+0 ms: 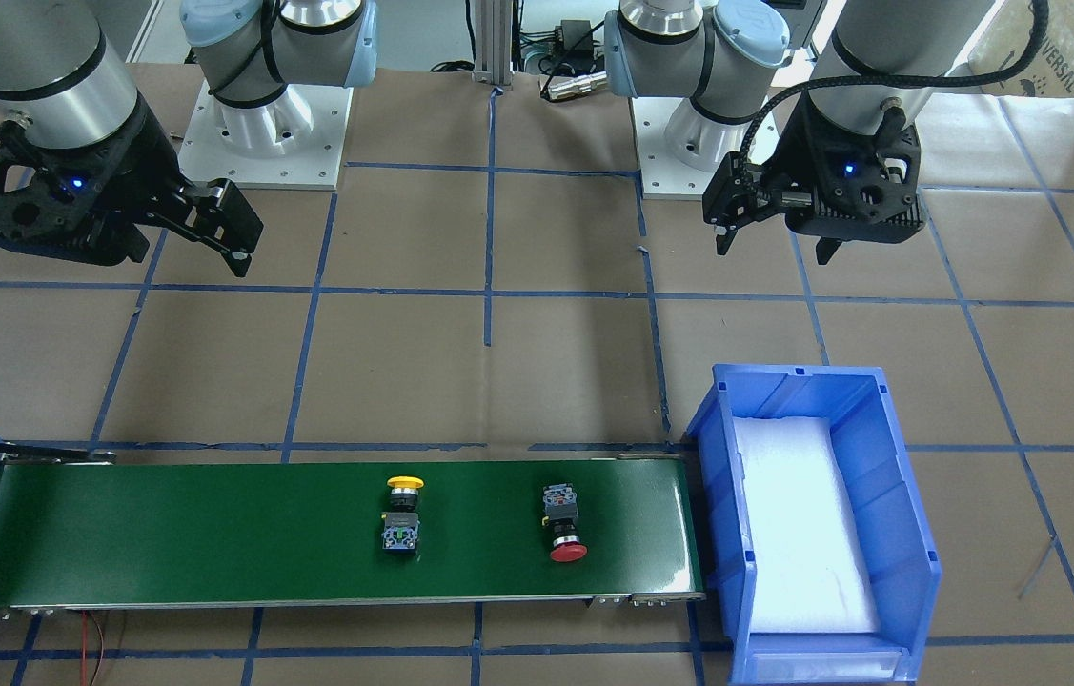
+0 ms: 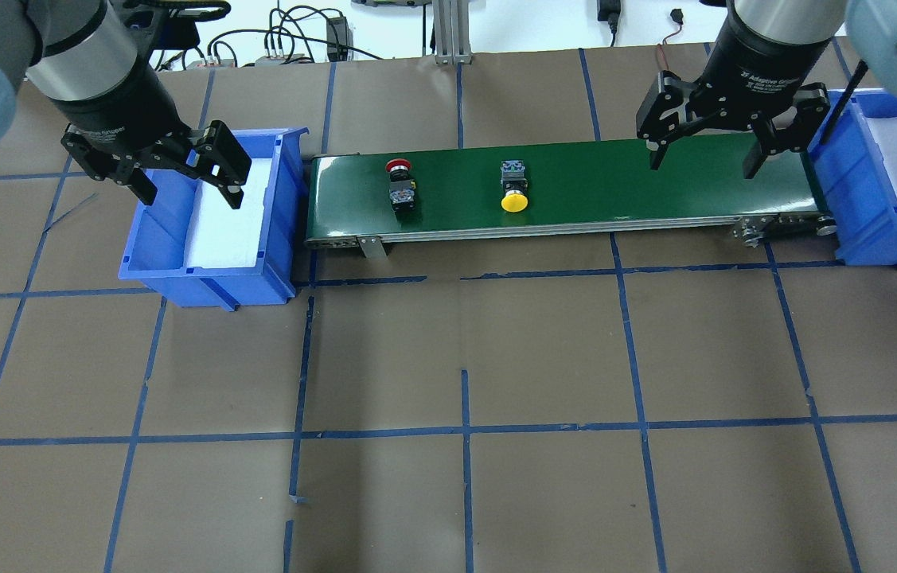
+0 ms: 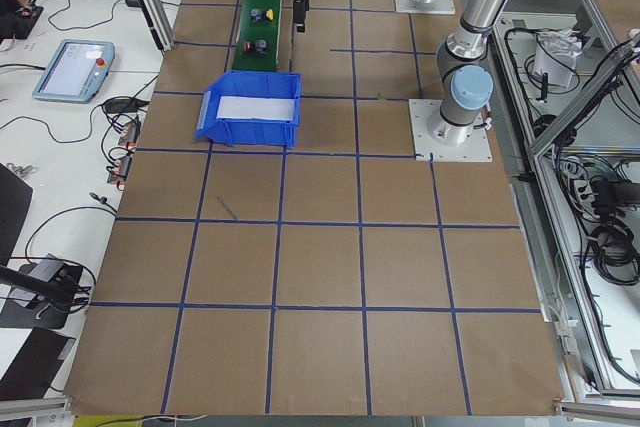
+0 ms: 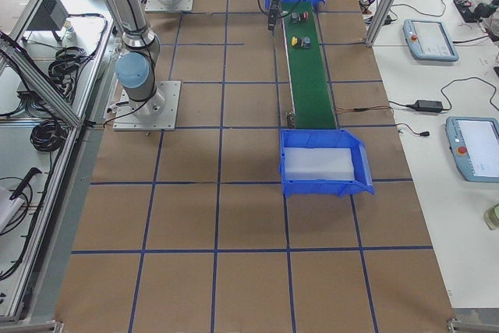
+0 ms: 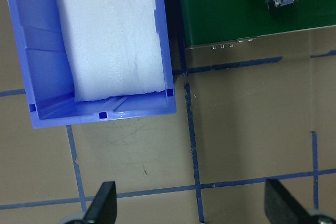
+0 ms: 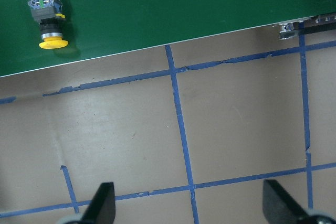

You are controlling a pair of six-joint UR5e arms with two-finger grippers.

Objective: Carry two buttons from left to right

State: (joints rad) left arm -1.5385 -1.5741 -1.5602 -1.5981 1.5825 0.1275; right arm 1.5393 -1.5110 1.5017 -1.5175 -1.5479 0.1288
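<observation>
1. you will find the red-capped button [image 2: 399, 185] lying on the green conveyor belt [image 2: 615, 179], near its left end.
2. the yellow-capped button [image 2: 513, 189] lies near mid-belt, apart from the red one.
3. check the left claw [image 2: 192, 191]: jaws spread wide, holding nothing, above the left blue bin [image 2: 209, 282].
4. check the right claw [image 2: 703, 163]: jaws spread wide, holding nothing, above the bare table beside the belt's right half, near the right blue bin [image 2: 862, 239].

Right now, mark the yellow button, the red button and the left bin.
yellow button [image 2: 513, 202], overhead view, on its cap.
red button [image 2: 397, 165], overhead view, on its cap.
left bin [image 2: 201, 286], overhead view, on its near wall.
</observation>
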